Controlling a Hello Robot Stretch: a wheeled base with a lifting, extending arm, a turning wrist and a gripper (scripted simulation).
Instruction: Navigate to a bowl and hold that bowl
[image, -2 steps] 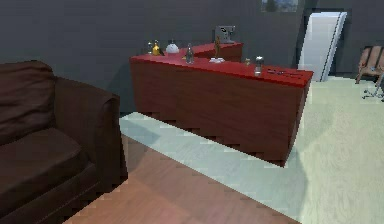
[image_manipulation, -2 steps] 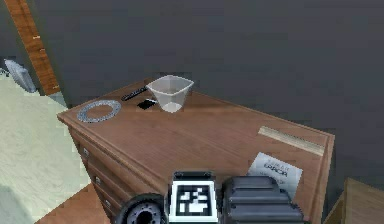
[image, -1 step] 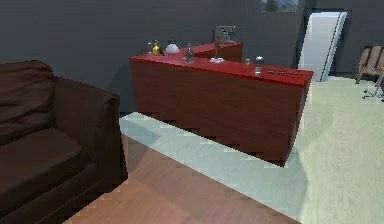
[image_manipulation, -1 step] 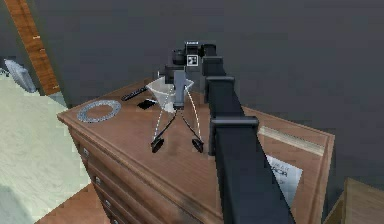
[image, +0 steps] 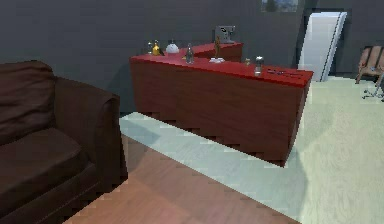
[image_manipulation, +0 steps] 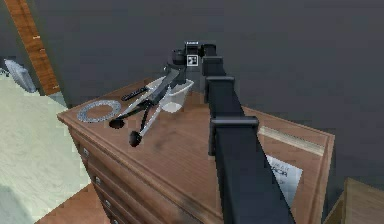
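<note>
Gripper (image_manipulation: 127, 131) is noted low over a wooden dresser (image_manipulation: 180, 175), at the end of the arm (image_manipulation: 235, 140). Nothing is held, and the fingers are open. A flat grey ring, not the bowl, lies just beyond the fingertips (image_manipulation: 133, 138), close to the dresser's corner. Contact between tips and rim cannot be judged. The white bowl (image_manipulation: 177, 98) sits back by the gripper's body, between fingertips and arm, and a paper (image_manipulation: 285, 178) lies behind the arm.

Main risk, as judged: the grey ring could be pushed by the tips, and with the edge so near beyond it, it could be slid off the dresser. The bowl's rim could be skated over if the approach is made too high. It could be tipped up if pressed from one side only. The bowl could be swept along by any sideways move of the gripper. Any drive of the base with the arm this low could drag both across the top.
</note>
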